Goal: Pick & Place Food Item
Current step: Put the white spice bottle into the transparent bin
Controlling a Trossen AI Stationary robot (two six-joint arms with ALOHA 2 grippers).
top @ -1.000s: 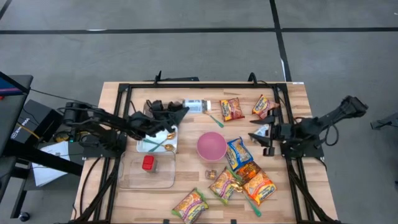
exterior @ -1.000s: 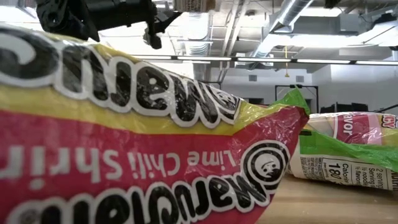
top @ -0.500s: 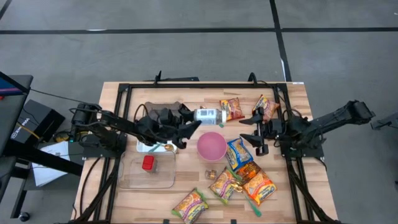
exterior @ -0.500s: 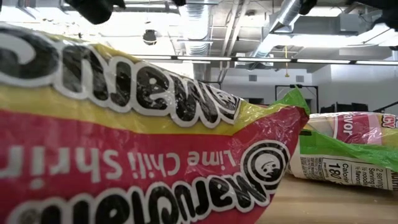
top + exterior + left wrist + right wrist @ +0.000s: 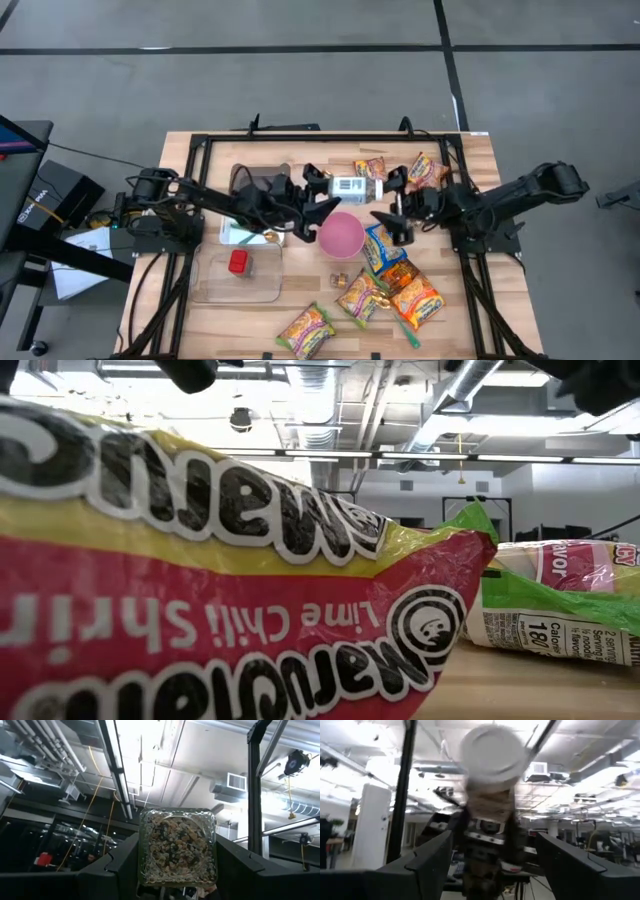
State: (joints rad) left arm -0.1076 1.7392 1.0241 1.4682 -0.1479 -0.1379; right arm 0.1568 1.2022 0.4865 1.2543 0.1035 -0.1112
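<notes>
Both arms reached toward the table's middle, the left gripper (image 5: 322, 196) clamped shut, the right gripper (image 5: 392, 207) apparently spread.

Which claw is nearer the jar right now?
Left. The left claw grips the jar at its base end, holding it above the table. The right claw is open just off the jar's white-lid end, not yet touching.
</notes>
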